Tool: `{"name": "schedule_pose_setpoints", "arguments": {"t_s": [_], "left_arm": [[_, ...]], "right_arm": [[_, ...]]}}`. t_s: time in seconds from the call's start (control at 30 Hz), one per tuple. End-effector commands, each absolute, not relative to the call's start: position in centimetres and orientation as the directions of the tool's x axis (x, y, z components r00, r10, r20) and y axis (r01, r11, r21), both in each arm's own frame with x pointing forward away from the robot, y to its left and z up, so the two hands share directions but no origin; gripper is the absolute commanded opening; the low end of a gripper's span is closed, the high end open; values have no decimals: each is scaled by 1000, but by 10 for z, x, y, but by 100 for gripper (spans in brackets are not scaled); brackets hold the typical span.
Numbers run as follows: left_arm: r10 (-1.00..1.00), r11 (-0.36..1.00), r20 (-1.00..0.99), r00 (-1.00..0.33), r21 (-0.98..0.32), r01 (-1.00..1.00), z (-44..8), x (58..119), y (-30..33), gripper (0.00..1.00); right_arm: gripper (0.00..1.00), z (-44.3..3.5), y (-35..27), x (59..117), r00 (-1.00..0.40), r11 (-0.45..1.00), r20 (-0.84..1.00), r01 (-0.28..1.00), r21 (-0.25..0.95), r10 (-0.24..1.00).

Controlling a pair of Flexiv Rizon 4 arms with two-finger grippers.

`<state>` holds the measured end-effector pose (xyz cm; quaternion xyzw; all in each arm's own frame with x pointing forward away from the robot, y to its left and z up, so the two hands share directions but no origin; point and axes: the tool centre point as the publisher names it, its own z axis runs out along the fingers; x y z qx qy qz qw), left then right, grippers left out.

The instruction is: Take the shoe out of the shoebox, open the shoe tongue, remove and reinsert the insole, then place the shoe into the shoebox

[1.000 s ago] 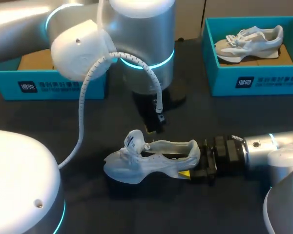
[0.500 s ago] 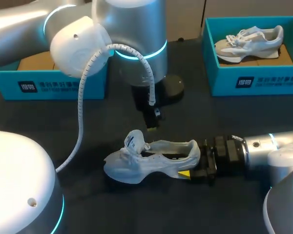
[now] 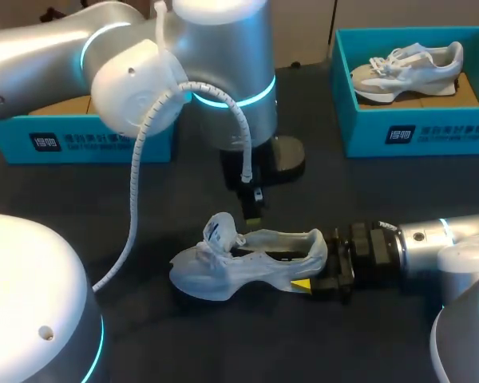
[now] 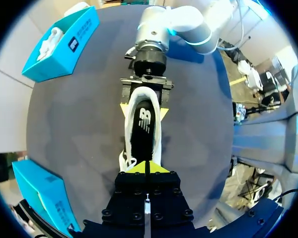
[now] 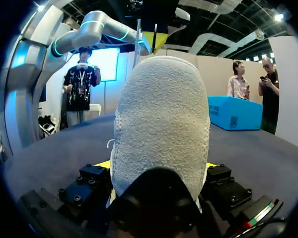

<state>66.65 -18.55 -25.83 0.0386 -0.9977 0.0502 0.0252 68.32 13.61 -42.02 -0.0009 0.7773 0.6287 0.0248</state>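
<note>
Dark grey matte table [image 3: 144, 215], flat, slightly cloth-like surface. Silver left arm [image 3: 215, 64], smooth rounded metal shells with glowing cyan rings at the joints, comes in over the middle of the table. A white ribbed coil cable [image 3: 134, 183] loops down off it. Silver right arm [image 3: 439, 239], same finish, lies low along the table with a black ridged wrist.

Teal cardboard left shoebox [image 3: 80, 144], rectangular and open-topped, brown cardboard floor showing, mostly hidden behind the left arm. Matching right shoebox [image 3: 407, 132] at the far right corner holds a second shoe [image 3: 407, 72], a pale grey-white sneaker lying inside.

White shoe [image 3: 247, 267], the one being worked on, stands on its sole on the table in front of the boxes, outside both. Toe is toward the left side, heel toward the right arm, chunky curved sole, laces and tongue bunched up at the front. In the right wrist view the heel fabric is nubbly and rounded.

Right gripper [image 3: 310, 273]: black blocky body, yellow tips pressed on both sides of the heel, grasping the shoe. Left gripper [image 3: 254, 211]: hangs just above the shoe's opening, yellow tips clenched together, holding nothing.

Black smooth insole [image 4: 143, 126] lies flat inside the shoe.
</note>
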Motion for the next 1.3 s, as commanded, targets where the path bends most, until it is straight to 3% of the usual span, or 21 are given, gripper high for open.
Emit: {"name": "schedule_pose_setpoints", "arguments": {"t_s": [0.03, 0.5, 1.3], "left_arm": [[-36, 995, 61, -997, -93, -42, -272, 666, -193, 0], [45, 997, 79, -996, -71, 40, -322, 677, -202, 0], [90, 993, 120, -989, -84, 80, -354, 664, -201, 0]], "right_arm": [[0, -423, 139, 682, -999, 212, -40, -32, 977, 32], [0, -423, 139, 682, -999, 212, -40, -32, 977, 32], [0, -423, 139, 682, -999, 212, -40, -32, 977, 32]]}}
